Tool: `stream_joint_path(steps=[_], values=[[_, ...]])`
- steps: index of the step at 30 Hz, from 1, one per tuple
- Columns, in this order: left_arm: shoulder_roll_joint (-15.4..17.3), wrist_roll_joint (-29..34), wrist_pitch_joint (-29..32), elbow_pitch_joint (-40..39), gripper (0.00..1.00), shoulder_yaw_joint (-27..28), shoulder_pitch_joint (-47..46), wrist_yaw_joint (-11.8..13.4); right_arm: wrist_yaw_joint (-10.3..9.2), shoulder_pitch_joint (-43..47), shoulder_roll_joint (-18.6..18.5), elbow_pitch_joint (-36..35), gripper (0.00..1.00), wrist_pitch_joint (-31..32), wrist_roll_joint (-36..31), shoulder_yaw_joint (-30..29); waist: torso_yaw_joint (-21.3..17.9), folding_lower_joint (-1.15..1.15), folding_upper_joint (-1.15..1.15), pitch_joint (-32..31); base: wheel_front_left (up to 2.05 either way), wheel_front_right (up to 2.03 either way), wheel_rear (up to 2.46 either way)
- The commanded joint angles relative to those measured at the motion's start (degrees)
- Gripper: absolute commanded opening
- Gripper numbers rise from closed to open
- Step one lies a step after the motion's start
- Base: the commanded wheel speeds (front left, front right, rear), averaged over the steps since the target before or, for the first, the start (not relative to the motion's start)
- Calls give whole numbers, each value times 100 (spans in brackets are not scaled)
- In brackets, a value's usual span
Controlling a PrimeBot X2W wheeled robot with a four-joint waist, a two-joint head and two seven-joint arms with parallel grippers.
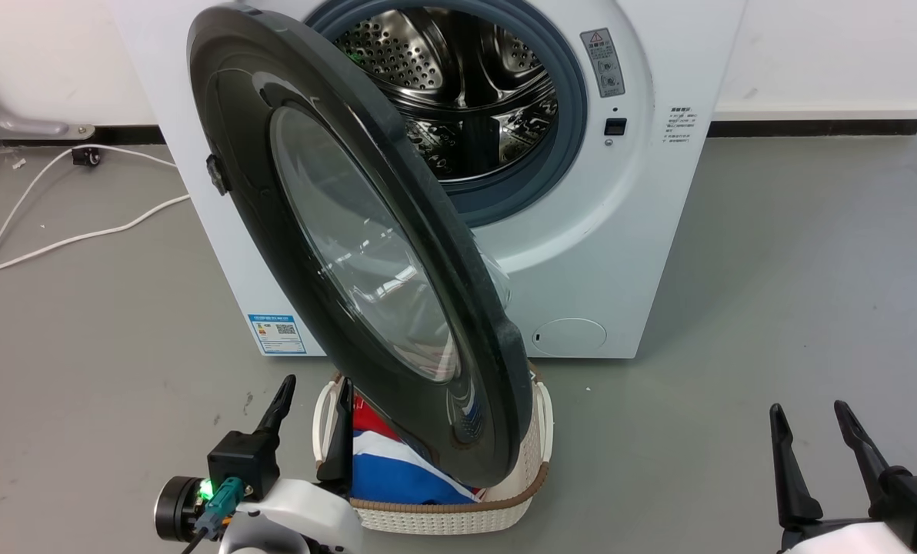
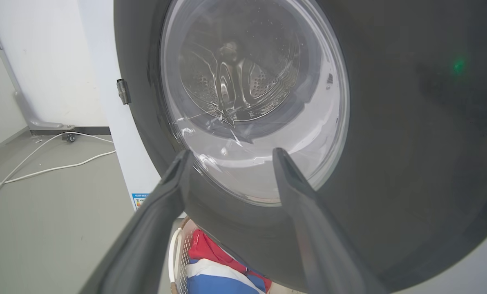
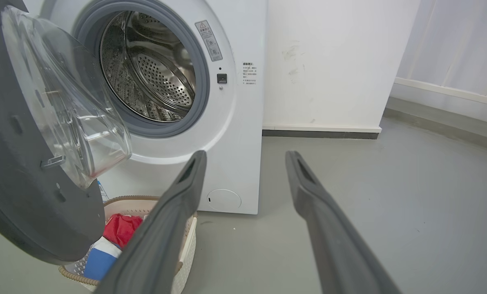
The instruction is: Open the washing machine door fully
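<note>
Plain room, grey floor and white walls
The smooth grey floor meets a white wall along a dark skirting strip; a white cable trails across the floor at left, under even light

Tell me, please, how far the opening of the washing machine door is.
Done: the washing machine door is unlatched and swung partly out, baring the drum. In hand: the left gripper, fingers open, faces its outer side, gripping nothing; the right gripper hangs open. Left: swinging it fully open.
</note>
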Motion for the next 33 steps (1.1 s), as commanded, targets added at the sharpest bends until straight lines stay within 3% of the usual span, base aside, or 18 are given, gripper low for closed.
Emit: stream_joint_path(steps=[1,10,11,12,13,27,33], values=[[-4,27,-14,16,100,9,-23,-1,-3,-35,22,-10,100,10,-32,-1,6,0,0,1,0,0,0],[11,165,-14,118,100,-8,-5,29,-3,-43,25,-7,100,39,-23,42,0,0,0,19,0,0,0],[10,156,-15,82,70,1,-18,20,-3,-49,25,-4,100,38,-20,42,-2,0,0,20,0,0,0],[11,137,-15,10,27,32,-42,15,-3,-56,26,2,100,40,-8,51,-3,0,0,22,0,0,0],[8,105,-14,18,0,42,-26,1,-3,-61,25,7,100,37,4,51,-2,0,0,22,0,0,0],[-1,-8,-14,1,0,88,-128,21,-3,-94,26,107,100,42,47,50,5,0,0,-19,0,0,0],[-3,-144,-14,-543,0,34,-469,221,-3,-102,26,135,100,50,89,16,47,0,0,-25,0,0,0]])
